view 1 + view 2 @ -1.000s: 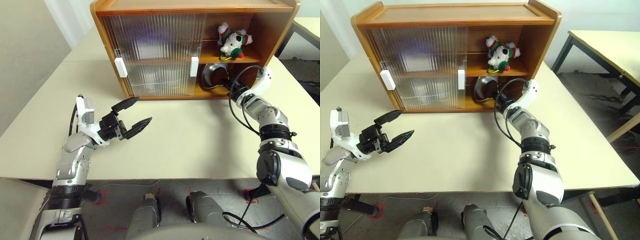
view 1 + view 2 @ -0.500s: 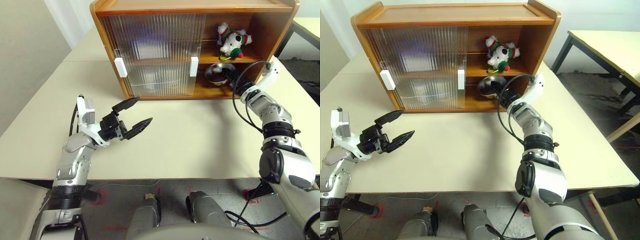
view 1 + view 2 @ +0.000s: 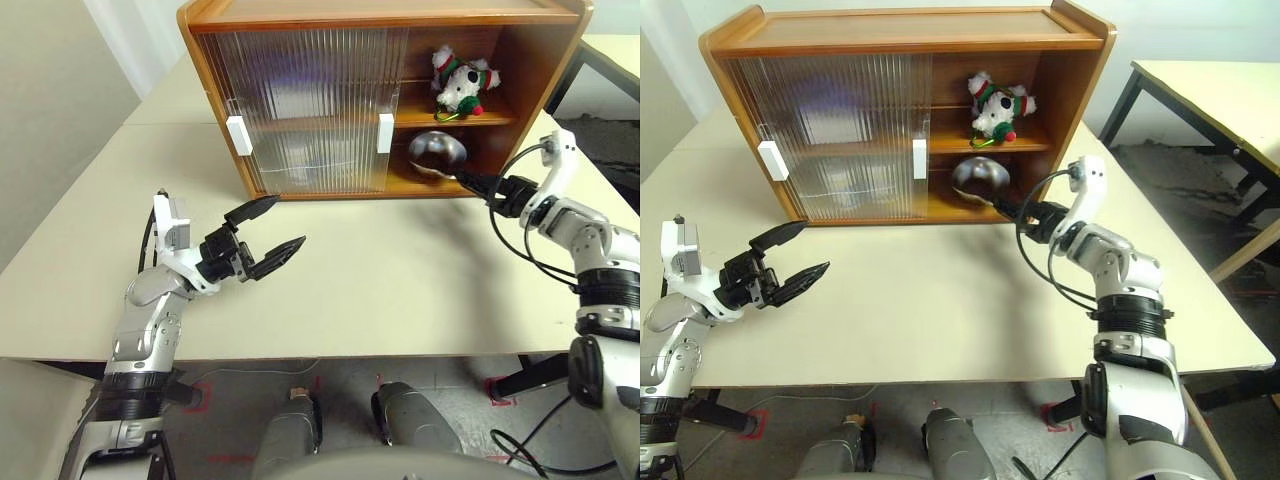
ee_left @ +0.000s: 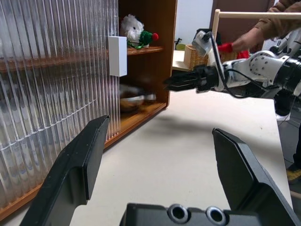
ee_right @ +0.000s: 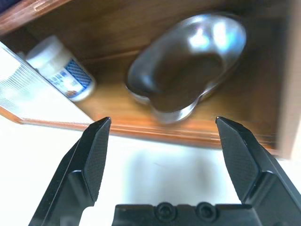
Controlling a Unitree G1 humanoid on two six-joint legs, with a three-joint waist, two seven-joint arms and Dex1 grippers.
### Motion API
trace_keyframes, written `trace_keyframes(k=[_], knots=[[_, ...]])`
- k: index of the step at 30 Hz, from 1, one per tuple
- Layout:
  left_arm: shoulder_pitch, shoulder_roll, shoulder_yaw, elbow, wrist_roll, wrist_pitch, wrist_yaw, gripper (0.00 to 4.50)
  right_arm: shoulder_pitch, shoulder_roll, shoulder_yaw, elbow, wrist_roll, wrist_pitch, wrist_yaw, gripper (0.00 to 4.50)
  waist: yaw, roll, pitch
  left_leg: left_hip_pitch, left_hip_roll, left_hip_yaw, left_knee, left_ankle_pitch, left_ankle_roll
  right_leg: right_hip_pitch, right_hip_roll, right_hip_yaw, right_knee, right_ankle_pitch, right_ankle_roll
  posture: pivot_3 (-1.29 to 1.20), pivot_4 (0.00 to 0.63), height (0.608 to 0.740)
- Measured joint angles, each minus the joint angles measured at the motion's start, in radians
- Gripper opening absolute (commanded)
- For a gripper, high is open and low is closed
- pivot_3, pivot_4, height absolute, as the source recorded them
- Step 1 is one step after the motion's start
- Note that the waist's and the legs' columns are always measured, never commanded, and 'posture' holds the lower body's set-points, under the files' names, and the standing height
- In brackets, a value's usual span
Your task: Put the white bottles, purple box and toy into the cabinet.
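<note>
Your right tool stood wide apart, empty, just outside the cabinet near the steel bowl; left tool likewise apart, holding nothing

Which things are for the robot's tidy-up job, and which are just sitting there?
For the job:
- toy, on the cabinet's upper shelf
- white bottle, on the cabinet's bottom shelf, beside the bowl
- cabinet, right side open

Just there:
- steel bowl, on the bottom shelf
- table

Both claws, left and right, are open and empty.
</note>
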Motion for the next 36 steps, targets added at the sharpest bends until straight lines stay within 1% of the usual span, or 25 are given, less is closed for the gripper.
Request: trace_keyframes(k=[3, 5, 7, 10, 11, 12, 14, 15, 18, 19, 20, 21, 23, 27, 31, 36], knots=[[-0.003, 0.0, 0.0, 0.0, 0.0, 0.0, -0.001, 4.5, 0.005, -0.001, -0.001, -0.018, 0.0, 0.011, 0.002, 4.47, -0.002, 0.0, 0.0, 0.0, 0.0, 0.0, 0.0, 0.0, 0.0, 0.0, 0.0, 0.0, 0.0, -0.001, 0.003, -0.25, 0.059, 0.74], [-0.004, 0.001, 0.0, 0.001, 0.0, 0.0, -0.001, 4.5, 0.021, 0.001, 0.0, -0.061, 0.015, 0.036, 0.028, 4.47, -0.003, 0.0, 0.0, 0.0, 0.0, 0.0, 0.0, 0.0, 0.0, 0.0, 0.0, 0.0, 0.0, -0.001, 0.003, -0.25, 0.059, 0.74], [-0.004, 0.002, 0.001, 0.002, 0.0, 0.0, -0.001, 4.5, 0.049, 0.009, 0.003, -0.156, 0.068, 0.089, 0.087, 4.47, -0.003, 0.0, 0.0, 0.0, 0.0, 0.0, 0.0, 0.0, 0.0, 0.0, 0.001, 0.0, 0.0, -0.002, 0.004, -0.24, 0.059, 0.74], [-0.006, 0.003, 0.002, 0.002, 0.0, 0.0, -0.001, 4.5, 0.054, 0.032, 0.006, -0.281, 0.143, 0.124, 0.161, 4.47, -0.006, 0.0, 0.0, 0.0, -0.001, 0.0, 0.0, 0.001, -0.001, 0.0, 0.001, 0.0, 0.0, -0.006, 0.009, -0.25, 0.059, 0.74], [-0.006, 0.004, 0.003, 0.002, 0.0, 0.0, -0.002, 4.5, 0.054, 0.042, 0.005, -0.321, 0.163, 0.132, 0.167, 4.3, -0.005, 0.0, 0.0, 0.0, -0.001, 0.0, 0.0, 0.001, -0.001, 0.0, 0.001, 0.0, 0.0, -0.006, 0.009, -0.24, 0.06, 0.74], [-0.005, 0.005, 0.004, 0.002, 0.0, -0.001, -0.002, 4.5, 0.054, 0.053, 0.005, -0.353, 0.179, 0.139, 0.167, 4.09, -0.005, -0.001, 0.0, 0.0, -0.001, -0.001, 0.0, 0.002, -0.001, 0.0, 0.001, 0.0, 0.0, -0.006, 0.008, -0.24, 0.06, 0.74], [-0.001, 0.011, 0.006, 0.002, 0.0, -0.001, -0.002, 4.5, 0.055, 0.091, 0.005, -0.41, 0.213, 0.165, 0.149, 3.44, -0.005, -0.001, 0.0, 0.0, -0.001, -0.001, 0.0, 0.002, -0.001, 0.0, 0.001, 0.0, 0.0, -0.005, 0.006, -0.25, 0.061, 0.74], [0.0, 0.012, 0.008, 0.002, 0.0, -0.001, -0.002, 4.5, 0.058, 0.108, 0.006, -0.436, 0.226, 0.177, 0.139, 3.07, -0.005, -0.001, 0.0, 0.0, -0.001, -0.001, 0.0, 0.002, -0.001, 0.0, 0.001, 0.0, 0.0, -0.002, 0.001, -0.24, 0.061, 0.74], [0.005, 0.013, 0.014, 0.002, 0.0, -0.002, -0.002, 4.5, 0.06, 0.168, 0.01, -0.509, 0.271, 0.202, 0.106, 1.97, -0.005, -0.001, 0.0, 0.0, -0.001, -0.001, 0.0, 0.002, -0.001, -0.001, 0.001, 0.0, 0.0, -0.002, 0.0, -0.24, 0.061, 0.74], [0.006, 0.013, 0.016, 0.002, 0.0, -0.002, -0.002, 4.5, 0.059, 0.206, 0.01, -0.54, 0.305, 0.216, 0.091, 1.67, -0.005, -0.001, 0.0, 0.0, -0.001, -0.001, 0.0, 0.002, -0.001, -0.001, 0.001, 0.0, 0.0, -0.002, 0.0, -0.23, 0.061, 0.74], [0.006, 0.013, 0.016, 0.002, 0.0, -0.002, -0.002, 4.5, 0.057, 0.233, 0.012, -0.561, 0.331, 0.228, 0.08, 1.25, -0.005, -0.001, 0.0, 0.0, -0.001, -0.001, 0.0, 0.002, -0.001, -0.001, 0.001, 0.0, 0.0, -0.002, 0.0, -0.23, 0.06, 0.74], [0.006, 0.013, 0.016, 0.002, 0.0, -0.002, -0.001, 4.5, 0.05, 0.257, 0.012, -0.578, 0.35, 0.237, 0.059, 0.93, -0.005, -0.001, 0.0, 0.0, -0.001, -0.001, 0.0, 0.002, -0.001, -0.001, 0.001, 0.0, 0.0, -0.002, 0.0, -0.22, 0.06, 0.74], [0.006, 0.013, 0.016, 0.002, 0.0, -0.003, -0.001, 4.5, 0.038, 0.281, 0.015, -0.601, 0.371, 0.241, 0.022, 0.07, -0.004, -0.001, -0.001, 0.0, -0.001, -0.002, 0.0, 0.002, -0.001, -0.001, 0.001, 0.0, 0.0, -0.002, -0.001, -0.22, 0.06, 0.74], [0.01, 0.013, 0.022, 0.002, 0.0, -0.003, 0.001, 4.5, 0.033, 0.331, 0.054, -0.604, 0.353, 0.233, -0.048, 0.03, -0.001, -0.001, -0.001, -0.001, -0.001, -0.002, 0.0, 0.002, -0.001, -0.002, 0.001, 0.0, 0.0, -0.001, -0.003, -0.22, 0.062, 0.74], [0.011, 0.012, 0.023, 0.0, 0.0, -0.004, 0.005, 4.5, -0.002, 0.391, 0.091, -0.581, 0.288, 0.191, -0.141, 0.03, -0.002, -0.001, -0.001, -0.001, -0.001, -0.002, -0.001, 0.002, -0.001, -0.004, 0.001, 0.0, 0.001, 0.001, -0.005, -0.22, 0.056, 0.74], [0.011, 0.008, 0.023, 0.0, 0.0, -0.009, 0.012, 4.5, -0.014, 0.445, 0.124, -0.546, 0.245, 0.144, -0.198, 0.03, -0.001, -0.001, -0.001, -0.001, -0.001, -0.003, -0.002, 0.001, -0.001, -0.005, 0.001, -0.001, 0.001, 0.001, -0.005, -0.21, 0.044, 0.74]])
